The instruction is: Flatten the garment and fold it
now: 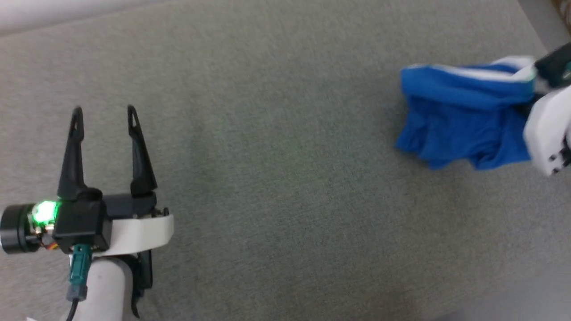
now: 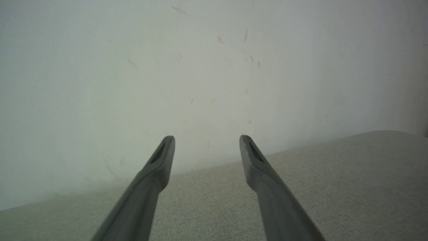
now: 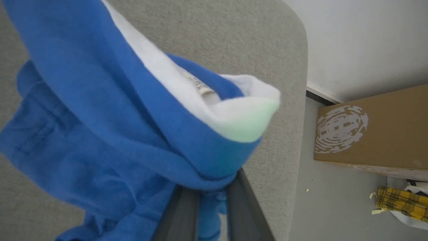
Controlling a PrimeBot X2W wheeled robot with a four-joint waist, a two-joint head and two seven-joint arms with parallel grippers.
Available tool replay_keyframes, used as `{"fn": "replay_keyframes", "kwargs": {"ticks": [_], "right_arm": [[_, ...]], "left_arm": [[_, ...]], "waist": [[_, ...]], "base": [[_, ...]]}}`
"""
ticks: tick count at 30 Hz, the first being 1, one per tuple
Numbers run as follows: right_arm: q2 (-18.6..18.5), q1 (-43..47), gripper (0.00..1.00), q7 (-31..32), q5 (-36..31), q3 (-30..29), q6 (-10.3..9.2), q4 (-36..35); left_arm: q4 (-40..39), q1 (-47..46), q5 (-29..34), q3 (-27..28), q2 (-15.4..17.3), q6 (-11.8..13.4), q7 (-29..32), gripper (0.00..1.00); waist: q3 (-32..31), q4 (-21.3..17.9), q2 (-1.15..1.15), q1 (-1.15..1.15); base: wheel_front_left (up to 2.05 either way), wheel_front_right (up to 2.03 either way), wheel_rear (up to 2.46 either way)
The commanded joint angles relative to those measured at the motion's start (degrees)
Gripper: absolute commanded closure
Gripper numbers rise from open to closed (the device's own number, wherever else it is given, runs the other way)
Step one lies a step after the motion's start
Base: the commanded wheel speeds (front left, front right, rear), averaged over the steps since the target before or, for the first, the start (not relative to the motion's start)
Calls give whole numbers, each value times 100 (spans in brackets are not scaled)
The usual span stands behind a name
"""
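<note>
Gripping the bunched blue garment (image 1: 459, 116) at its white waistband, near the desk's (image 1: 267, 200) far right corner: right gripper (image 3: 214, 192), fingers narrow. Left gripper (image 1: 105, 113): fingers wide apart, holding nothing.

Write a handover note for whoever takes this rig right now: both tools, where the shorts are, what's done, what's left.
Left tool: open, empty, over the grey fabric surface, well away from the shorts.
Right tool: shut on the blue shorts, just below the white waistband.
Shorts: crumpled, near the surface's right edge, bunched up from the right tool's grip.
Done: one grasp, nothing flattened.
Left: spread the shorts flat, then fold them.
</note>
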Motion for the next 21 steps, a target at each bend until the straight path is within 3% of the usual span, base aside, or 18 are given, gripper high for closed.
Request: {"fn": "replay_keyframes", "kwargs": {"ticks": [1, 11, 16, 17, 18, 21], "right_arm": [[-12, -237, 100, -85, -5, -148, -13, 259], [-191, -1041, 100, -338, -424, -732, -13, 1713], [-54, -1305, 100, -588, -605, -911, -13, 2268], [-20, -1335, 87, -644, -656, -931, -13, 2372], [20, -1357, 0, -691, -713, -952, -13, 2487], [78, -1419, 0, -950, -925, -1055, -13, 2766]], "left_arm": [[-83, -183, 57, -12, 79, -3, -27, 0], [-420, -532, 138, -286, 119, 33, -27, 0], [-497, -642, 118, -376, 118, 97, -27, 0], [-486, -657, 104, -398, 111, 107, -27, 0], [-467, -658, 91, -422, 98, 123, -27, 0], [-397, -616, 45, -478, 50, 185, -27, 0]], "waist": [[928, -443, 0, -1], [1479, -28, 0, -1], [1563, 134, 0, -1], [1539, 164, 0, -1], [1490, 187, 0, -1], [1238, 252, 0, -1]], "base": [[0, 0, 0], [0, 0, 0], [0, 0, 0], [0, 0, 0], [0, 0, 0], [0, 0, 0]]}}
